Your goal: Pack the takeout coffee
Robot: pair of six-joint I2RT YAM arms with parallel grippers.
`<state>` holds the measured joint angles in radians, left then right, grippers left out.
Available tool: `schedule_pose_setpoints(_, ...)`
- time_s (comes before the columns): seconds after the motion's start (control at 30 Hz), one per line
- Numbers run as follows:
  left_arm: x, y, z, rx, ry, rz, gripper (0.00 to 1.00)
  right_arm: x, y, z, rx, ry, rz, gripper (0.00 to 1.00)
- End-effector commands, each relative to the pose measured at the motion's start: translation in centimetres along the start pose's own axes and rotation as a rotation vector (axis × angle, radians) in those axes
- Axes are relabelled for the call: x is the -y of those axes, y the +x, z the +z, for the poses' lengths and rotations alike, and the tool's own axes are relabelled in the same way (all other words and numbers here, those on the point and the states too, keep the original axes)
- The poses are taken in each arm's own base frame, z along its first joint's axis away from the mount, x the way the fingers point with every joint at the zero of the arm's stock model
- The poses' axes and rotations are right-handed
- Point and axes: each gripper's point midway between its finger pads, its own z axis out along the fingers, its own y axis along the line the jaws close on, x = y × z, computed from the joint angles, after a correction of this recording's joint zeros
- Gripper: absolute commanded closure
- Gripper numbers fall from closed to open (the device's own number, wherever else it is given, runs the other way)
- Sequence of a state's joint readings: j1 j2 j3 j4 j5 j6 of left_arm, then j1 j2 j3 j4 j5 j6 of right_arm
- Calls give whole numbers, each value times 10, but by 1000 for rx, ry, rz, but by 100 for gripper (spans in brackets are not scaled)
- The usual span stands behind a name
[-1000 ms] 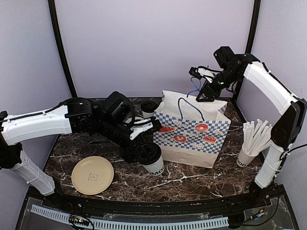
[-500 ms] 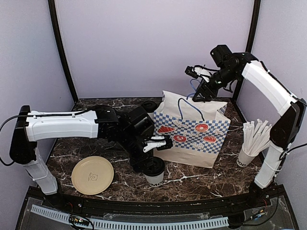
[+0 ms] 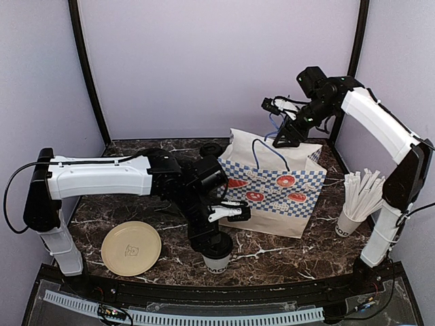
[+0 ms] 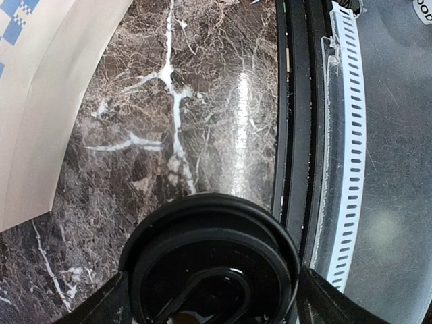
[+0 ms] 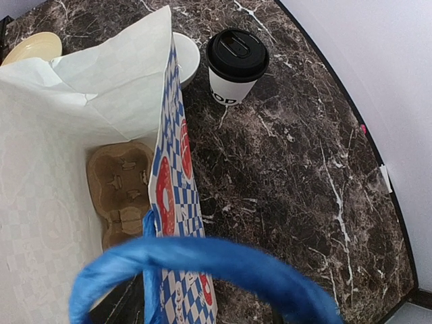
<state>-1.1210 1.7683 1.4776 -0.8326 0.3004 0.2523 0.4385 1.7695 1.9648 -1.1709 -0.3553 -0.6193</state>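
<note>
My left gripper [image 3: 216, 246] is opening around a white paper coffee cup [image 3: 217, 258] with a black lid [image 4: 210, 260], close to the table's front edge; I cannot tell whether the cup touches the table. A second lidded cup [image 5: 235, 66] stands behind the bag, its lid just showing in the top view [image 3: 211, 149]. My right gripper [image 3: 281, 134] is part open around a blue handle [image 5: 202, 266] of the checkered paper bag [image 3: 273, 187], above its open mouth. A brown cardboard cup carrier [image 5: 120, 190] lies inside the bag.
A yellow plate [image 3: 131, 248] lies at the front left. A cup full of long white sticks [image 3: 359, 200] stands at the right. A low white bowl [image 5: 186, 57] sits behind the bag beside the second cup. The black table rim [image 4: 291, 135] runs close by the cup at my left gripper.
My left gripper has carried the lidded cup from beside the bag's left side toward the front edge and a little right. The right gripper has shifted slightly left.
</note>
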Motion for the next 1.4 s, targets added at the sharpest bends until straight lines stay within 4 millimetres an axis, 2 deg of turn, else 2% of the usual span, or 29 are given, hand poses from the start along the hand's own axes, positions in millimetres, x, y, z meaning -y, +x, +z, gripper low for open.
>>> schedule_pose_setpoints(0.0, 17, 9, 0, -54, 62, 11, 10, -5, -2, -2, 16, -7, -12, 39)
schedule_pose_setpoints(0.03, 19, 10, -1, -59, 71, 13, 3, -5, -1, -1, 14, -10, -12, 39)
schedule_pose_setpoints(0.17, 25, 12, 0, -75, 85, 21, 2, -7, -1, -1, 13, -11, -12, 39)
schedule_pose_setpoints(0.47, 13, 21, 4, -127, 1, 42, 15, -8, -2, -1, 11, -8, -12, 39)
schedule_pose_setpoints(0.7, 11, 30, 8, -167, -53, 85, 12, -10, -2, -1, 9, -6, -16, 39)
schedule_pose_setpoints(0.83, 8, 32, 9, -186, -70, 87, 15, -11, -5, -3, 14, -3, -19, 40)
schedule_pose_setpoints(1.17, 11, 23, -2, -165, -68, 71, 29, -13, -13, -17, 30, 16, -29, 46)
schedule_pose_setpoints(1.37, 10, 20, -8, -158, -84, 49, 33, -7, -17, -26, 35, 61, -9, 47)
